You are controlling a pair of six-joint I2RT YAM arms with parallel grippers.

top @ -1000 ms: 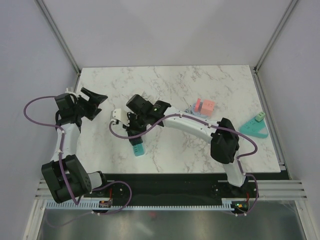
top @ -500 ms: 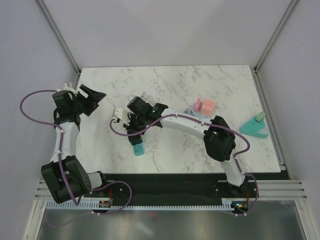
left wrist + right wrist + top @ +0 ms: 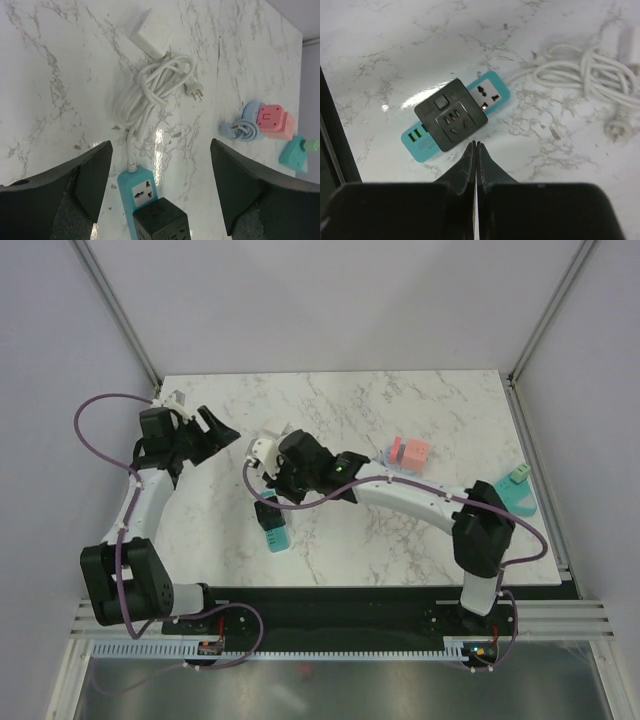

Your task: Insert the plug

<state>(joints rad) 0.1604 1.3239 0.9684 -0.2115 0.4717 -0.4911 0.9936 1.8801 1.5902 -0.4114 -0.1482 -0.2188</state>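
Teal power strip (image 3: 494, 94) lies near the front edge of the counter (image 3: 400, 400), left of centre. A black adapter (image 3: 451, 116) is seated on it, and one socket shows beside that. From where I stand, the right hand (image 3: 475, 146) points down just beside the strip, its fingers pressed together and holding nothing. The white plug (image 3: 194, 91) lies loose on the marble at the end of its coiled cable (image 3: 152, 90), apart from the strip and further back. The left hand (image 3: 160, 144) hovers over the left side with its fingers spread wide. Bare marble stretches from behind the white block just past the coil to the far edge. A pink cube (image 3: 410, 452) sits right of centre, and a teal block (image 3: 520, 502) lies close to the right edge.
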